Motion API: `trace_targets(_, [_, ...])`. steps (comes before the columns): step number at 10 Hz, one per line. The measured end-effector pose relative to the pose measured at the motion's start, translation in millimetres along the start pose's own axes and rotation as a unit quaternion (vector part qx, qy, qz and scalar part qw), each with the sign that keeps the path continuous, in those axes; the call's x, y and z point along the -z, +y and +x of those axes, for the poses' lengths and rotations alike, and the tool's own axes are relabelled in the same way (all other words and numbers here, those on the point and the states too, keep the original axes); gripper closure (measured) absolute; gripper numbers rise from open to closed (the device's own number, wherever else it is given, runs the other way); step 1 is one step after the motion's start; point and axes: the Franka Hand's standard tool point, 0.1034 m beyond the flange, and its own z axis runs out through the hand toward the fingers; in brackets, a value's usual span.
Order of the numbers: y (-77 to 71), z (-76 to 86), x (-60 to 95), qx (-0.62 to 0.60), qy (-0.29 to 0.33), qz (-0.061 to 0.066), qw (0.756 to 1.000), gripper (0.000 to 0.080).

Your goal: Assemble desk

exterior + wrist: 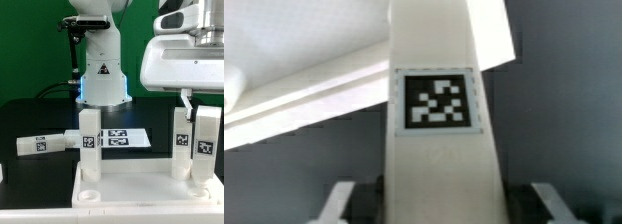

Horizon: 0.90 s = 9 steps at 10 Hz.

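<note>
Green wall (30,40) backed a black table (30,115). At the exterior view's right the arm reached down at a slant, its gripper (188,104) holding an upright leg (441,60), one finger (342,200) on either side. On the white tabletop (135,192), a rear right leg (181,140) stood near the edge; the gripper held the front right leg (205,150) close beside it. A left leg (90,150) stood at the opposite corner, with open surface between. A loose leg (42,144) lay near the marker board (125,138).

the tabletop (135,195) and every leg (434,170) look like smooth white plastic; the table (30,115) is matt black.
</note>
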Motion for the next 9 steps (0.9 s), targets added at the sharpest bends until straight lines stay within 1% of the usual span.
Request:
trace_targets(2, [5.8, 2.7, -3.7, 0.001, 0.0, -0.005, 1.0, 0.0514])
trace_targets(4, [11.4, 15.9, -5.2, -0.002, 0.006, -0.006, 1.0, 0.0514])
trace_targets(6, [8.6, 16.1, -10.0, -0.002, 0.008, -0.009, 1.0, 0.0514])
trace_targets(8, [-1.4, 14.4, -10.9, -0.001, 0.015, -0.005, 1.0, 0.0514])
trace_targets(9, [-2.2, 13.9, -10.6, 0.0, 0.015, -0.004, 1.0, 0.0514])
